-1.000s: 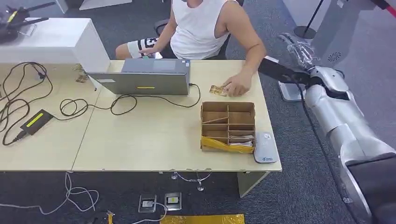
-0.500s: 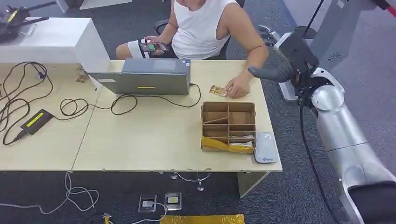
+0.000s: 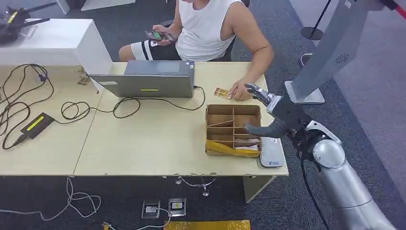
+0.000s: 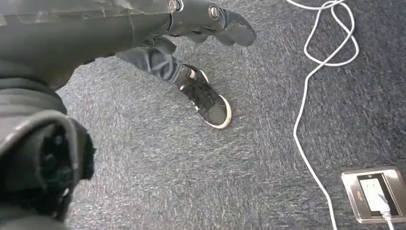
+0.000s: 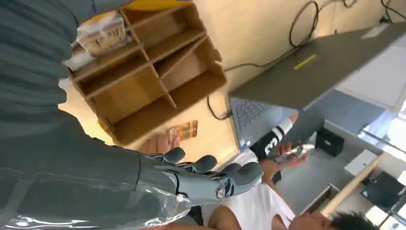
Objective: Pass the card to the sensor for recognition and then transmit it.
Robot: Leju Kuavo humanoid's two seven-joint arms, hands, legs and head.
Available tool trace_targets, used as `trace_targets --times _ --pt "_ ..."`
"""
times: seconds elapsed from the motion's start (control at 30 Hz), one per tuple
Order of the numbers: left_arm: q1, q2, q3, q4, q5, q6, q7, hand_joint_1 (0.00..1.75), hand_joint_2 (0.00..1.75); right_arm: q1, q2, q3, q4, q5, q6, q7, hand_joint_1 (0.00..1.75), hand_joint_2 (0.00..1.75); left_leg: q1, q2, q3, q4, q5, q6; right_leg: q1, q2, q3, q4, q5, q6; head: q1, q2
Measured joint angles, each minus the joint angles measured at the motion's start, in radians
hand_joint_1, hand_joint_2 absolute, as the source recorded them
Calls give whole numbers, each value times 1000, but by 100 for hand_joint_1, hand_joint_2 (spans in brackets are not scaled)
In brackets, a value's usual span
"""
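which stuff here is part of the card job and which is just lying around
For the job:
card, under a person's hand
white sensor pad
right hand, empty

Lying about:
laptop
cardboard divider box
cables
power adapter

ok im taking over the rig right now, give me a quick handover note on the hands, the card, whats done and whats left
Right hand: holds nothing, fingers spread, hovering over the far right corner of the cardboard divider box, close to the person's hand.
Left hand: hanging by the robot's side over the carpet, holding nothing.
Card: flat on the table just beyond the box, under the person's fingertips.
Sensor: the white pad at the table's near right edge, beside the box.
Done: right arm is over the table near the card. Nothing picked up.
Left: take the card, present it to the sensor, then pass it on.
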Motion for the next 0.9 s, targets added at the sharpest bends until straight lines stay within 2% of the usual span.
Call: trace_targets --times 0.1,0.23,0.53,0.67,0.9 --pt "3 0 0 0 1 0 0 0 0 43 -3 2 -34 52 -2 9 0 175 0 0 0 0 0 0 0 1 0 0 0 0 0 0" --pt "5 0 0 0 5 0 0 0 0 71 -7 14 -49 185 -30 0 0 175 0 0 0 0 0 0 0 1 0 0 0 0 0 0" --pt "7 -2 0 0 7 0 3 0 0 111 -18 56 -39 675 -145 -43 0 175 0 0 0 0 0 0 0 1 0 0 0 0 0 0" --pt "7 -3 0 0 7 0 3 0 0 116 -19 69 -30 701 -156 -43 0 175 0 1 0 0 0 0 0 1 0 0 0 0 0 0" --pt "6 -5 0 0 7 0 11 0 0 120 -19 89 -3 810 -215 -37 0 175 0 1 0 0 0 0 0 1 0 0 0 0 0 0"
